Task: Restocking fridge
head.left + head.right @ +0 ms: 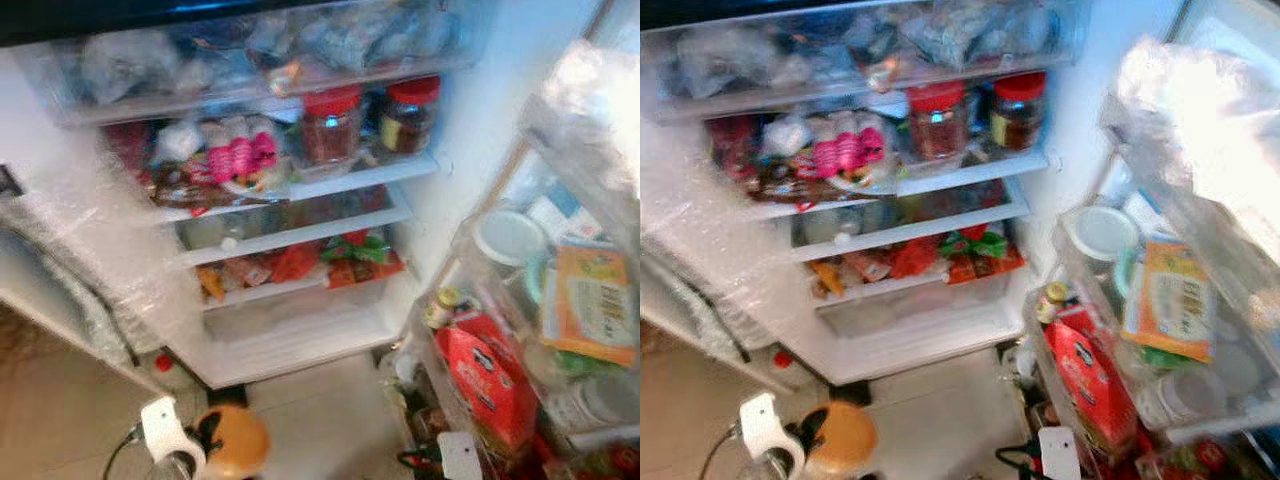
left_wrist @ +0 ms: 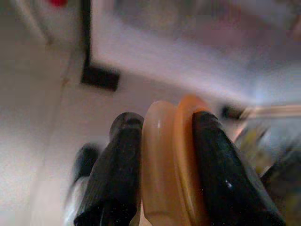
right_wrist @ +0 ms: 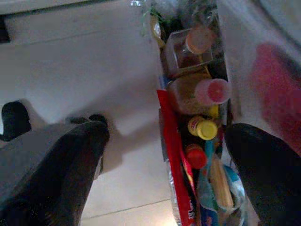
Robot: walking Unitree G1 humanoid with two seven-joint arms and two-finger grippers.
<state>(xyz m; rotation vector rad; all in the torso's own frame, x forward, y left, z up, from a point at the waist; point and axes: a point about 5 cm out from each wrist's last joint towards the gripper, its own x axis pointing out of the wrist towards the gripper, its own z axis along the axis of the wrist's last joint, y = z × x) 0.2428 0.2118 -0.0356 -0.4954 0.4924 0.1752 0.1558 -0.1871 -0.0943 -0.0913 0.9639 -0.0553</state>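
1. L pincer point(image 2: 162, 155) low at near left, over the floor point(image 1: 320, 420) in front of the open fridge point(image 1: 300, 330). Fingers clamped on a round orange-tan item point(image 1: 237, 440), gripped edge-on; wrist cam shows it as two stacked tan/orange discs between the black fingers point(image 2: 117, 174). Can't tell what the item is, too blurry.
2. R pincer point(image 3: 164, 155) fingers wide apart, nothing between them. It hangs near right, above the floor and the lowest door bin point(image 3: 221, 61).
3. That bin, per R wrist cam: bottles w/ yellow cap point(image 3: 203, 127), red cap point(image 3: 195, 155), pink-red cap point(image 3: 216, 90), plus a red packet point(image 3: 176, 155) on edge.
4. Fridge interior, far centre: top drawer w/ bagged stuff point(image 1: 260, 50); below it a shelf w/ two red-lid jars point(image 1: 330, 125) at right, pink pack point(image 1: 240, 155) at left.
5. Lower shelves: red/green packets point(image 1: 350, 255). Bottom compartment point(image 1: 300, 325) looks bare.
6. Door point(image 1: 560, 300) open at right: white round tub point(image 1: 510, 238), orange box w/ barcode point(image 1: 590, 300), big red bag point(image 1: 490, 385) lower down.
7. Small red thing point(image 1: 163, 362) on floor by fridge's near-left corner.
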